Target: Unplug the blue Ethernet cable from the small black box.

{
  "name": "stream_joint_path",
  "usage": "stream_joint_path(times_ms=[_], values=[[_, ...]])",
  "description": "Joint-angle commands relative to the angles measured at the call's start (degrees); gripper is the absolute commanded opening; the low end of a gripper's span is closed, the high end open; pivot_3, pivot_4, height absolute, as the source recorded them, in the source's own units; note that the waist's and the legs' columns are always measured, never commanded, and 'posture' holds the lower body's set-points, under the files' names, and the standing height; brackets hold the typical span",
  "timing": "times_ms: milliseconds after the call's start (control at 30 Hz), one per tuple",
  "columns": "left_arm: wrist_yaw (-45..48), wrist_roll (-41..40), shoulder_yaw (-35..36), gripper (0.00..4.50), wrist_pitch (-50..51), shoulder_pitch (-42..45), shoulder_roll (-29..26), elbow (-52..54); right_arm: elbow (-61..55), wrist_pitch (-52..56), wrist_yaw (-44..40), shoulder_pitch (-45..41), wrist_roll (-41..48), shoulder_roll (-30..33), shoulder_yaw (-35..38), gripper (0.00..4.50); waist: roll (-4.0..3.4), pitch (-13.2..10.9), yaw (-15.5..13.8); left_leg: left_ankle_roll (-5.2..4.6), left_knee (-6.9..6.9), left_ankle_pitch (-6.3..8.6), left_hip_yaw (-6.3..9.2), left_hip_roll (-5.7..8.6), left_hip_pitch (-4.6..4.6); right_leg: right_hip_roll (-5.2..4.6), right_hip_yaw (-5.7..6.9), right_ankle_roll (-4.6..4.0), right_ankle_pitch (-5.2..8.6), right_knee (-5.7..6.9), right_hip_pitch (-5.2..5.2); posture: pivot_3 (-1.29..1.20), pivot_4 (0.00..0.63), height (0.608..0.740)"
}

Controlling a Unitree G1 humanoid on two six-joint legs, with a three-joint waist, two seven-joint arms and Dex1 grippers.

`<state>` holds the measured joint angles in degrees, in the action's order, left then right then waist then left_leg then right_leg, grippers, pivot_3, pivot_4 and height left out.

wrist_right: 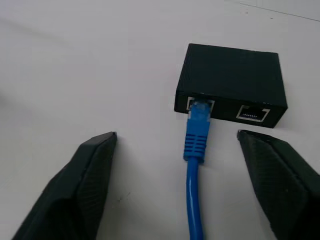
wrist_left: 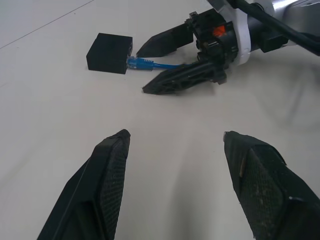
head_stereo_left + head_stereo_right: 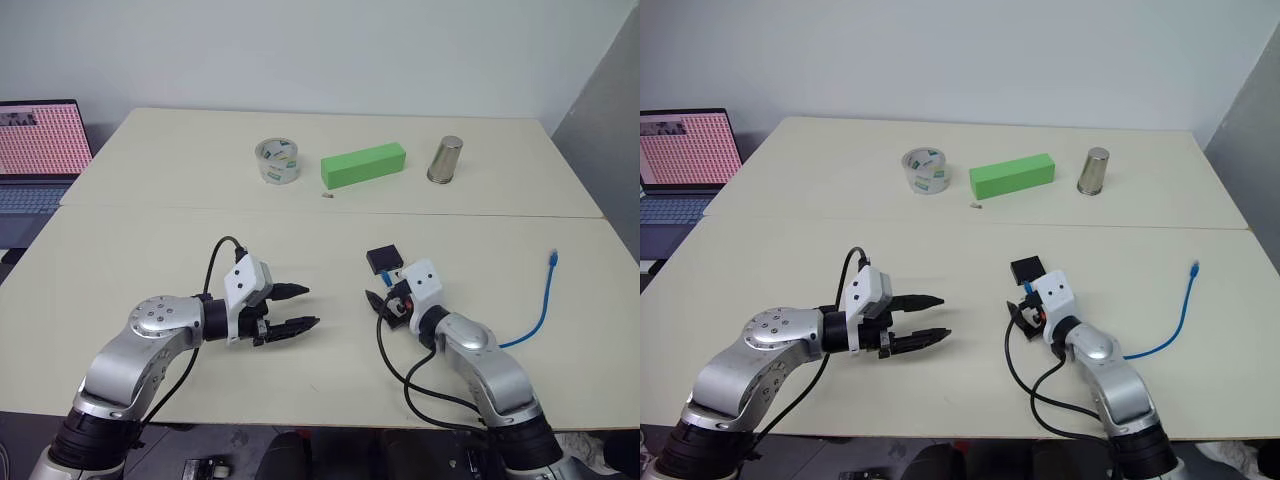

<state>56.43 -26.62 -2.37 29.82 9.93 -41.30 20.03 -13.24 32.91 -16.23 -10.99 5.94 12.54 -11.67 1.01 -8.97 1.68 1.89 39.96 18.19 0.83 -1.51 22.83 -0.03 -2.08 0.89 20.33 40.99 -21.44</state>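
The small black box (image 1: pixel 232 82) lies on the cream table (image 3: pixel 150 250) near the middle. The blue Ethernet cable (image 1: pixel 196 150) is plugged into one of the box's two ports; the port beside it is empty. The cable runs back under my right arm, and its free end (image 3: pixel 553 258) lies off to the right. My right gripper (image 1: pixel 177 136) is open, one finger on each side of the cable just behind the plug, touching neither. My left gripper (image 3: pixel 310 306) is open and holds nothing, a hand's width to the left of the box, pointing toward it.
At the far side stand a roll of clear tape (image 3: pixel 277 160), a green block (image 3: pixel 363 165) and a metal cup (image 3: pixel 445 160). A tiny object (image 3: pixel 328 195) lies before the block. A laptop (image 3: pixel 40 150) sits off the table's left edge.
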Motion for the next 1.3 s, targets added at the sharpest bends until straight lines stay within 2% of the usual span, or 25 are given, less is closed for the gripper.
stream_joint_path(times_ms=[33, 300, 433, 533, 733, 933, 1300], values=[[-0.1, 0.0, -0.1, 3.18, -0.5, 0.9, 0.1, 1.1, 0.6, 1.4, 0.3, -1.3, 0.0, -0.6, 1.1, 3.01, 0.0, 0.0, 0.0, 0.0, 0.0, 0.0, 0.0, 0.0, 0.0, 0.0, -0.01, 0.0, 0.0, 0.0, 0.0, 0.0, 0.15, 0.74], [-1.2, 0.7, 0.0, 3.18, -1.3, 1.4, 1.2, -0.9, -0.9, 2.5, -2.9, -2.5, -0.2, 2.4, 1.0, 1.22, 0.0, 0.0, 0.0, 0.0, 0.0, 0.0, 0.0, 0.01, 0.0, 0.0, 0.0, 0.0, 0.0, 0.0, 0.0, 0.0, 0.15, 0.74], [-2.2, -0.5, 0.8, 3.18, 0.1, 2.7, 2.8, -2.6, -3.2, -0.8, -8.8, -4.0, -1.9, 7.8, -2.0, 0.18, -0.02, 0.0, -0.1, -0.01, 0.0, 0.0, 0.01, 0.02, 0.02, 0.0, 0.01, 0.0, 0.0, -0.01, 0.0, 0.0, 0.15, 0.74], [-2.9, -3.3, 2.1, 3.18, 3.3, 3.9, 4.0, -3.9, -3.9, -8.1, -13.1, -5.0, -4.9, 12.9, -4.8, 0.11, -0.05, 0.0, 0.0, -0.01, 0.01, 0.01, 0.01, 0.01, 0.02, 0.0, 0.01, 0.0, 0.0, -0.02, 0.0, 0.0, 0.15, 0.74], [-1.7, -13.5, 5.4, 3.18, 14.4, 7.0, 5.2, -6.6, 1.2, -40.4, -19.4, -9.3, -16.0, 24.7, -9.7, 0.11, -0.06, -0.1, 0.1, -0.01, 0.02, 0.01, -0.01, 0.02, 0.04, 0.01, 0.0, 0.0, 0.0, -0.03, -0.04, 0.0, 0.15, 0.74], [-1.8, -17.6, 5.5, 3.18, 18.4, 9.8, 6.9, -7.8, 8.9, -59.4, -21.3, -13.6, -19.1, 26.8, -10.8, 0.11, -0.04, 0.0, 0.0, 0.0, 0.05, 0.0, 0.0, -0.01, 0.03, 0.01, 0.03, 0.0, 0.0, -0.04, 0.01, 0.0, 0.15, 0.74], [-3.5, -18.7, 5.3, 3.18, 19.4, 10.4, 9.6, -8.3, 11.2, -66.5, -23.0, -15.2, -18.1, 24.4, -9.9, 0.11, -0.03, 0.0, 0.1, 0.01, 0.09, -0.01, -0.01, -0.03, 0.03, 0.0, 0.03, 0.0, 0.0, -0.02, 0.01, 0.0, 0.15, 0.74]])
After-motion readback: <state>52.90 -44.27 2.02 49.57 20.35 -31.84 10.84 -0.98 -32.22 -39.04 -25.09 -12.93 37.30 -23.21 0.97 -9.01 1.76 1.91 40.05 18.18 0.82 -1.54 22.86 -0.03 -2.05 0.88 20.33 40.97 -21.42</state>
